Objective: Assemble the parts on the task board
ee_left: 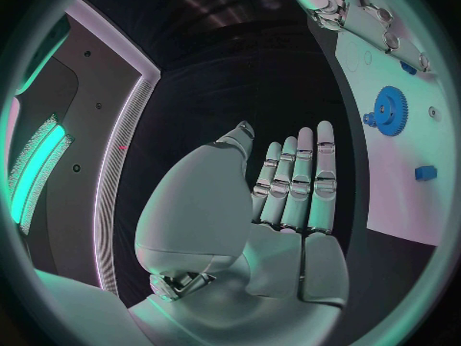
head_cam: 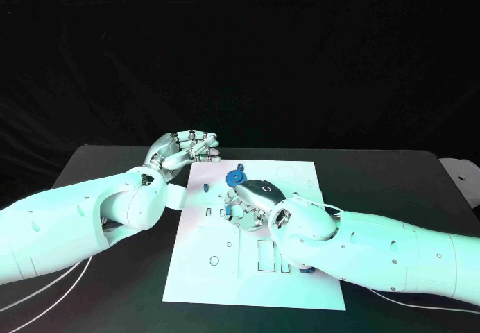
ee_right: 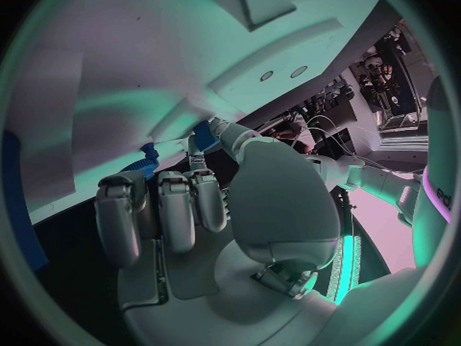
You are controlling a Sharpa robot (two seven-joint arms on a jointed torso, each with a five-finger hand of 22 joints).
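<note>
Working a Part at the Board's Centre

Looking from the fingers outward, your right hand has them curled above the task board, with a blue part just beyond the tips; whether they grip it I cannot tell. Your left hand hovers flat and released, holding nothing, beside the board's far left corner; the blue gear stands between the hands, nearer the right one; its axis looks upright. No writing can be read on the board or table.
</note>
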